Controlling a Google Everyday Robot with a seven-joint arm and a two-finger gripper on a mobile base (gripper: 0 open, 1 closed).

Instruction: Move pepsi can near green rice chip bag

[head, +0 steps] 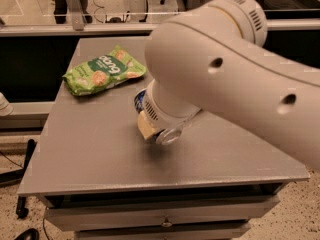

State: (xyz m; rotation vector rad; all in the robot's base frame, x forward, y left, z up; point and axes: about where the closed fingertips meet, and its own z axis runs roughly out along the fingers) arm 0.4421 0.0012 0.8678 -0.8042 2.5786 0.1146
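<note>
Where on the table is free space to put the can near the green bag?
Bare table lies in front of the green rice chip bag, out to the left and front edges. Crowded: right of the bag, where the gripper holds the pepsi can.
</note>
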